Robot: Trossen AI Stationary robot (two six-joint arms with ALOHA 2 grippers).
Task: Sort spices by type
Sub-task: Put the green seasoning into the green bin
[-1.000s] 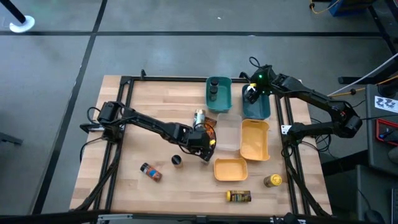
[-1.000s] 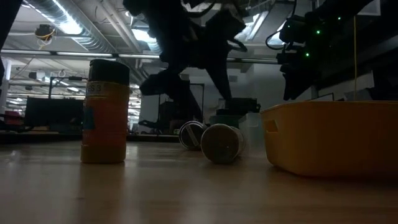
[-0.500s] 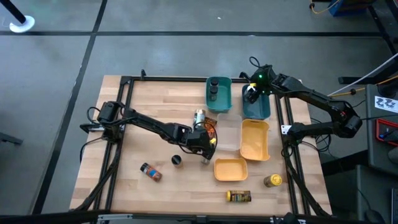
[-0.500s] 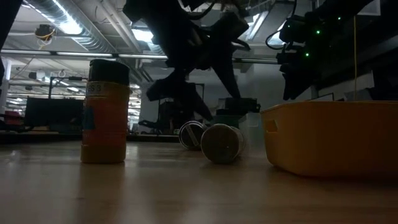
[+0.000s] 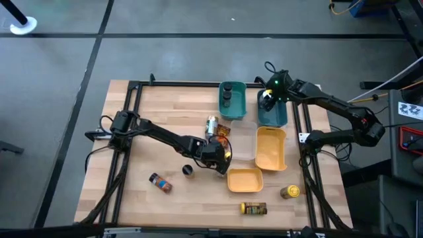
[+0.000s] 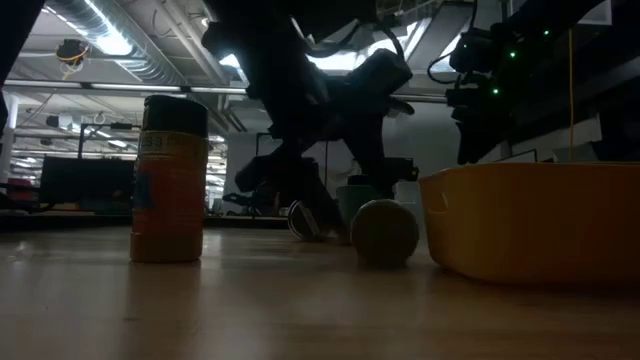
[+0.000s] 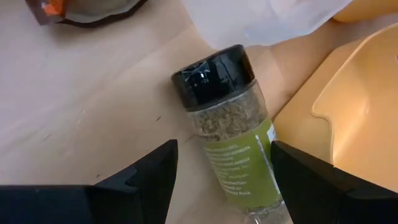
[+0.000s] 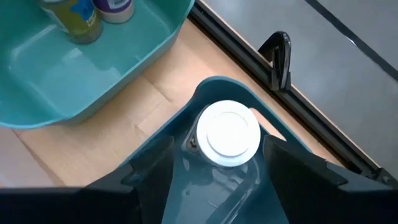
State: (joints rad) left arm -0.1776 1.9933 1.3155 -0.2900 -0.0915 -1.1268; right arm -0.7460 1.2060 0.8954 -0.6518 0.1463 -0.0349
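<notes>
A herb jar (image 7: 233,124) with a black lid and green label lies on its side on the table beside a yellow bin (image 7: 348,118). My left gripper (image 7: 221,186) is open and low over it, one finger on each side of its label end; in the high view this gripper (image 5: 217,160) is at mid-table. My right gripper (image 8: 224,171) is open above a white-lidded jar (image 8: 228,132), which stands in a corner of the dark teal bin (image 8: 186,180). That gripper (image 5: 267,99) is at the far right of the table. My left gripper comes at the jar from above, its fingers lying along the jar's sides. The jar's label side (image 7: 268,140) runs right up to the edge of one finger (image 7: 298,174). Whether they touch I cannot tell.
The light teal bin (image 5: 232,99) holds three jars. A clear bin (image 5: 244,135) and two yellow bins (image 5: 271,147) (image 5: 244,178) stand right of the left gripper. Loose jars (image 5: 160,182) (image 5: 188,170) (image 5: 211,124) (image 5: 253,209) (image 5: 289,192) and an orange-brown packet (image 5: 223,130) lie around.
My left gripper has moved toward the table's near edge and down over the lying herb jar. In the low view the jar has shifted toward the yellow bin and turned, so its round end now faces the camera. The right arm has kept still.
</notes>
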